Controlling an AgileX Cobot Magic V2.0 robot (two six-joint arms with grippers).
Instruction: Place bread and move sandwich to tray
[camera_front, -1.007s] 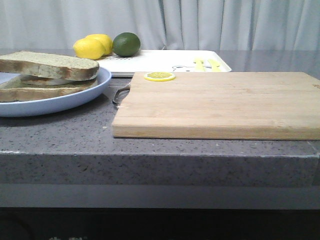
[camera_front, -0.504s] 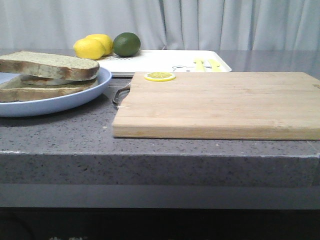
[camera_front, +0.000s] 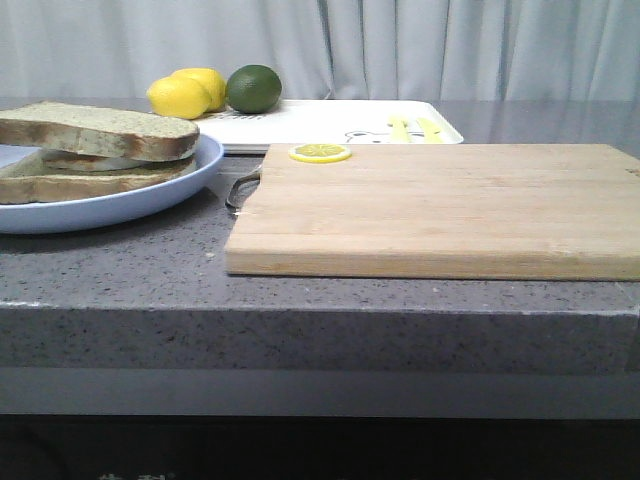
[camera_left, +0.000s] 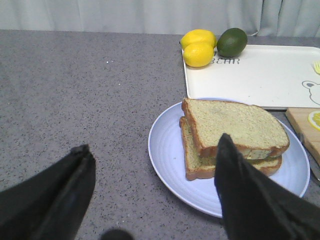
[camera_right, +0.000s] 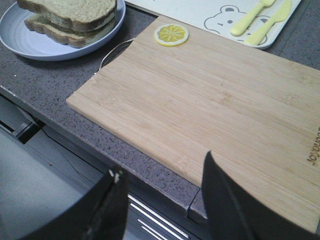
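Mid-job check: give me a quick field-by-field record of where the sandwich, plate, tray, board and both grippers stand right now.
sandwich: two slices stacked, top slice on, resting on the plate
plate: pale blue, on the counter beside the tray, not on it
tray: white, its middle bare; lemons and lime at its far corner, yellow cutlery at the other end
cutting board: bare except a lemon slice at one corner
left gripper: open, short of the plate, holding nothing
right gripper: open, over the board's near edge, holding nothing
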